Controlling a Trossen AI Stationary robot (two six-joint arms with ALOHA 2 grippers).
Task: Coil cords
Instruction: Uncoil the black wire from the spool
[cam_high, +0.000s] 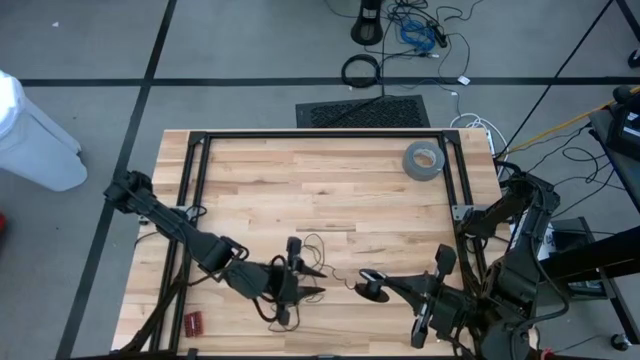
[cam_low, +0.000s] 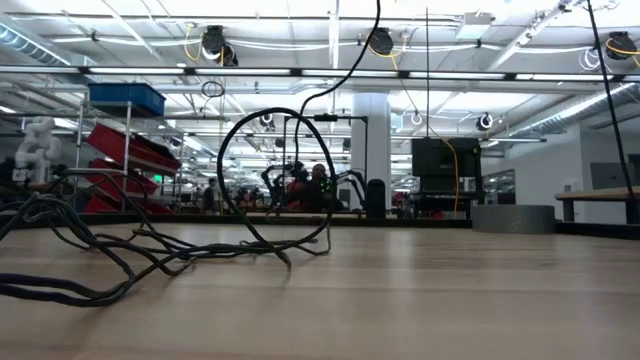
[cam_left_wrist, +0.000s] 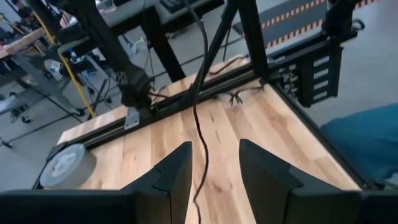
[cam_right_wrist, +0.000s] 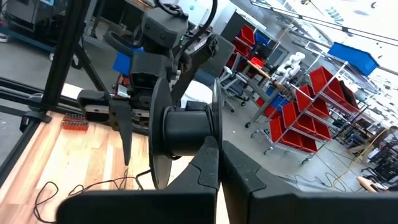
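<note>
The cord (cam_high: 318, 243) is a very thin black wire lying in loose loops near the table's front middle. One loop (cam_low: 219, 175) stands upright in the low view. My left gripper (cam_high: 315, 282) hovers above the loops, open. The wire (cam_left_wrist: 200, 124) runs lengthwise through the gap between its fingers (cam_left_wrist: 214, 162). Facing it from the right, my right gripper (cam_high: 385, 285) is shut on a black spool (cam_high: 372, 285), which shows large in the right wrist view (cam_right_wrist: 180, 130). My left gripper has the wire passing between its spread fingers; I cannot tell whether the wire touches either finger. My right gripper holds the spool by the edge of its nearer flange (cam_right_wrist: 214, 134), pinched between the two fingers (cam_right_wrist: 205, 168). It comes level from the table's right. The spool is lifted clear of the table with its axis tilted, and the fingers hide the exact contact.
A grey tape roll (cam_high: 424, 159) lies at the far right inside a black metal frame (cam_high: 320, 134) on the table. A small red object (cam_high: 193, 322) sits at the near left. Thick arm cables (cam_low: 70, 270) trail over the near left of the table.
</note>
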